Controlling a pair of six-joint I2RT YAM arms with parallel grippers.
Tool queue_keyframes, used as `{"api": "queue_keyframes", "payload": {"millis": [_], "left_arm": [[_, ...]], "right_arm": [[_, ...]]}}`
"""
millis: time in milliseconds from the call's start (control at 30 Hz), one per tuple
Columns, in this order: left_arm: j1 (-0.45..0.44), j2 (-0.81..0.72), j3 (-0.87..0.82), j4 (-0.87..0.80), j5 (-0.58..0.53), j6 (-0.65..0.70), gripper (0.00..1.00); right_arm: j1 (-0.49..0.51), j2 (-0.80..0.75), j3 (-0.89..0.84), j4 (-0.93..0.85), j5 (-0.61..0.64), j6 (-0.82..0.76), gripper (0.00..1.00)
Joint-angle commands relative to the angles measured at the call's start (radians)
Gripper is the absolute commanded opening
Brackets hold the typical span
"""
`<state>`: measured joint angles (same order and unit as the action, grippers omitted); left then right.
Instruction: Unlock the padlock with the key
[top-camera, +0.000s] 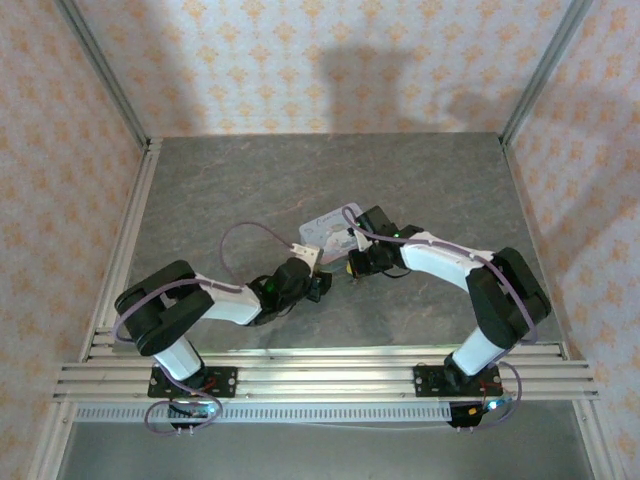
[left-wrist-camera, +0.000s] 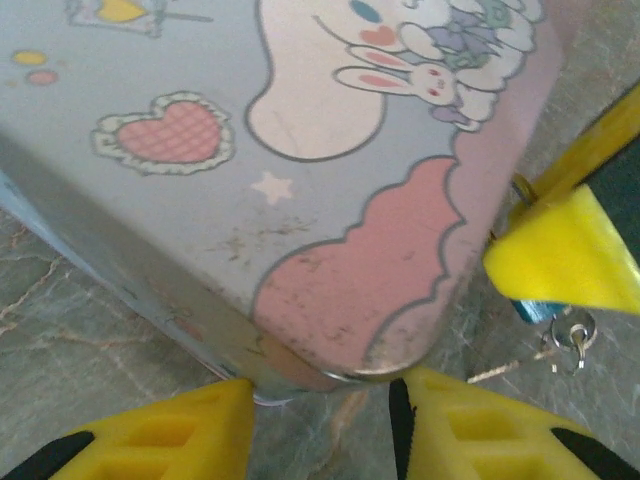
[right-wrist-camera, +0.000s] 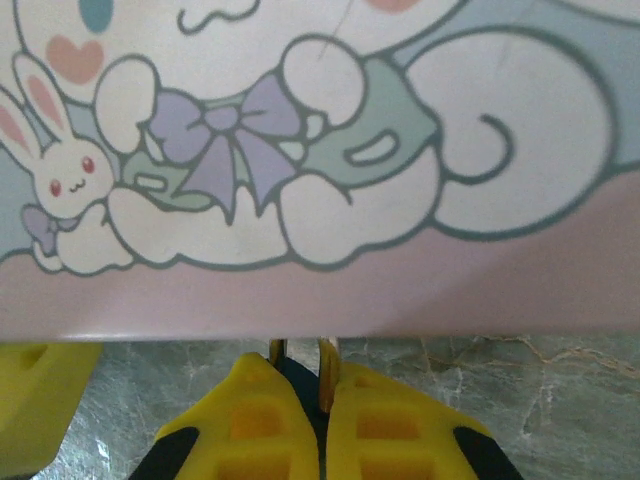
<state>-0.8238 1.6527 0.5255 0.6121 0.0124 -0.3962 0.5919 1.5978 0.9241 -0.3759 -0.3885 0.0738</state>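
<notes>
Pinching tiny dark bluish padlock (right-wrist-camera: 300, 380), two metal shackle legs showing: right fingers (right-wrist-camera: 350, 430), two, yellow ribbed plastic, clamped together on it at 6 o'clock of pale blue rectangular tin (right-wrist-camera: 320, 280) with glossy cartoon-printed lid. Left fingers (left-wrist-camera: 180, 435) apart, flanking tin's rounded, scuffed corner. One tiny silvery key (left-wrist-camera: 572, 342) on ring, on grey marbled worktop (left-wrist-camera: 80, 330), 4 o'clock of that corner, just beside padlock.
</notes>
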Motion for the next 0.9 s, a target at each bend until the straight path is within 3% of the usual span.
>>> {"api": "queue_keyframes", "payload": {"millis": [0,200,333,567,867], "left_arm": [[0.032,0.035,0.031,0.052,0.027,-0.041,0.40],[0.082,0.051,0.034,0.059,0.056,-0.059,0.38],[0.088,0.047,0.033,0.058,0.062,-0.060,0.38],[0.088,0.045,0.021,0.066,0.069,-0.064,0.38],[0.088,0.039,0.006,0.066,0.067,-0.067,0.38]], "right_arm": [[-0.017,-0.046,-0.024,0.095,-0.092,0.027,0.00],[-0.041,-0.028,-0.083,0.188,-0.157,0.066,0.03],[-0.044,-0.007,-0.097,0.235,-0.180,0.096,0.16],[-0.049,0.008,-0.118,0.292,-0.179,0.144,0.24],[-0.063,-0.043,-0.167,0.391,-0.193,0.223,0.28]]}}
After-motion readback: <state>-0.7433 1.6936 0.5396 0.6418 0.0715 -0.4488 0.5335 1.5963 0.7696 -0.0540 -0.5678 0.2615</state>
